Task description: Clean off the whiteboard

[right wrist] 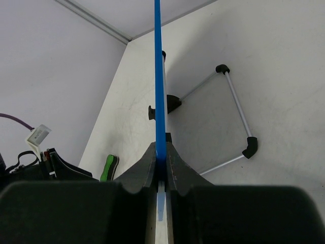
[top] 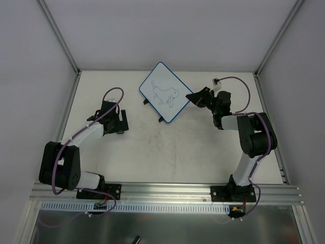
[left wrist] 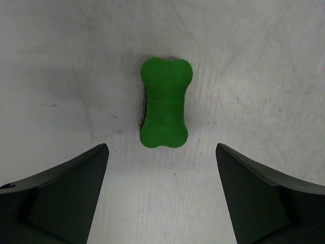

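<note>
The whiteboard (top: 163,91) lies at the back middle of the table, white with a blue rim and a blue line drawing of an animal. My right gripper (top: 192,96) is shut on its right corner. In the right wrist view the blue rim (right wrist: 158,76) runs edge-on between my shut fingers (right wrist: 160,155), and the board's wire stand with black feet (right wrist: 236,119) shows beneath it. My left gripper (top: 121,122) is open. In the left wrist view it (left wrist: 161,147) hovers over the green bone-shaped eraser (left wrist: 165,104), which lies on the table just ahead of the fingertips, untouched.
White walls and metal frame posts (top: 61,35) close in the table at the back and sides. An aluminium rail (top: 167,190) carrying both arm bases runs along the near edge. The eraser (right wrist: 108,167) and the left arm also show in the right wrist view.
</note>
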`<action>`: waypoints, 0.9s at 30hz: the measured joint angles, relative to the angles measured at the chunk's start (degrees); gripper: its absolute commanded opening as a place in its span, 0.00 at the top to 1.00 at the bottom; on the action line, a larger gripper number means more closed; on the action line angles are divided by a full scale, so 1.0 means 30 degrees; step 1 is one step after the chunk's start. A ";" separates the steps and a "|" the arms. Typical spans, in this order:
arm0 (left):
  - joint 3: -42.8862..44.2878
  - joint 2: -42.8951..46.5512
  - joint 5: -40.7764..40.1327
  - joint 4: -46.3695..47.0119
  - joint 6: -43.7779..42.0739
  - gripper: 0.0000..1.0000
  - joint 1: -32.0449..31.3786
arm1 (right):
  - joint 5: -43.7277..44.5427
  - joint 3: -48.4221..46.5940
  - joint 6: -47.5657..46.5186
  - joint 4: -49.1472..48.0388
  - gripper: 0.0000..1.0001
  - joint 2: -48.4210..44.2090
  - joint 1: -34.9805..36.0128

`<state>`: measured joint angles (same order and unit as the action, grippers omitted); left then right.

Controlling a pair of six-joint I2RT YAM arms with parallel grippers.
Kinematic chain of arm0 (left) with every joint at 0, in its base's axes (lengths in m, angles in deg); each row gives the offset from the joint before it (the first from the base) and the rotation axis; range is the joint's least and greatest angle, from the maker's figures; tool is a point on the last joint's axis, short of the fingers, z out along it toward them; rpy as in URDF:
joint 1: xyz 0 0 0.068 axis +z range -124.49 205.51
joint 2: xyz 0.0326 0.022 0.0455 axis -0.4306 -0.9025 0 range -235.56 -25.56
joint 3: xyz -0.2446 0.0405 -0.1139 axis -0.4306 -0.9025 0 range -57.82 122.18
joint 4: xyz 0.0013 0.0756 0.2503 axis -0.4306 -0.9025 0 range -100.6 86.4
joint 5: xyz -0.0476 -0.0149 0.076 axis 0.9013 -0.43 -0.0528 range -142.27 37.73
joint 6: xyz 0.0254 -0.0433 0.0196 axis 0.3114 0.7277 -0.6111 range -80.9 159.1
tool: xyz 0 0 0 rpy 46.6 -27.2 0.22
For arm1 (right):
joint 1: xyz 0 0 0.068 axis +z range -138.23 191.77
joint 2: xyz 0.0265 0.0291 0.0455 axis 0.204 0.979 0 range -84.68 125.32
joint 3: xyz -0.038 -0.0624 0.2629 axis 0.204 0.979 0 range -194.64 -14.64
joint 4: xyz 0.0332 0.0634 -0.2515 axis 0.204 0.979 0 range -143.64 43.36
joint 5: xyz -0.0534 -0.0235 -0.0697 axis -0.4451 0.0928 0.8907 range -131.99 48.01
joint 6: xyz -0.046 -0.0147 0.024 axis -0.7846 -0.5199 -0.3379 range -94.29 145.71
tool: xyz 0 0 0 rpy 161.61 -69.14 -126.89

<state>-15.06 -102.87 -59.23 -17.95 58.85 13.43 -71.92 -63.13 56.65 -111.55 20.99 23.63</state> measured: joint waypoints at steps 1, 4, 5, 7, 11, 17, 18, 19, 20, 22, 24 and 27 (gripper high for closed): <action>0.0226 -0.0532 0.0058 0.0000 -0.0197 0.12 0.0000 | -0.0007 0.0000 0.0000 -0.0007 1.00 0.0000 0.0000; 0.0342 -0.0962 0.0087 -0.0153 -0.0663 0.13 0.0000 | -0.0029 0.0000 0.0000 -0.0007 1.00 0.0000 0.0000; 0.0350 -0.0954 0.0066 -0.0233 -0.0845 0.13 -0.0051 | -0.0036 0.0000 0.0000 -0.0015 1.00 0.0000 0.0000; 0.0415 -0.0947 0.0000 -0.0335 -0.1056 0.17 -0.0117 | -0.0036 0.0000 0.0000 -0.0015 1.00 0.0000 0.0000; 0.1180 -0.1508 -0.0073 -0.0474 -0.1632 0.24 -0.0124 | -0.0044 0.0000 0.0000 -0.0022 1.00 0.0000 0.0000; 0.2251 -0.3169 -0.0262 -0.0372 -0.2193 0.29 -0.0124 | -0.0058 0.0000 0.0000 -0.0036 1.00 0.0000 0.0000; 0.2302 -0.3279 -0.0306 -0.0379 -0.2259 0.29 -0.0131 | -0.0066 0.0000 0.0000 -0.0044 1.00 0.0000 0.0000; 0.2353 -0.3395 -0.0357 -0.0393 -0.2310 0.29 -0.0160 | -0.0102 0.0000 0.0000 -0.0044 1.00 0.0000 0.0000; 0.2419 -0.3497 -0.0379 -0.0393 -0.2324 0.30 -0.0197 | -0.0102 0.0000 0.0000 -0.0044 1.00 0.0000 0.0000; 0.2535 -0.3636 -0.0408 -0.0386 -0.2339 0.40 -0.0240 | -0.0109 0.0000 0.0000 -0.0051 1.00 0.0000 0.0000; 0.2594 -0.3701 -0.0481 -0.0386 -0.2295 0.52 -0.0248 | -0.0117 0.0000 0.0000 -0.0051 1.00 0.0000 0.0000; 0.2674 -0.3891 -0.0707 -0.0386 -0.2382 0.50 -0.0248 | -0.0124 0.0000 0.0000 -0.0051 1.00 0.0000 0.0000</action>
<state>-7.03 -114.55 -61.35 -19.10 51.70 12.69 -72.30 -63.13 56.65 -111.70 20.99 23.63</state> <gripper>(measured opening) 0.480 0.090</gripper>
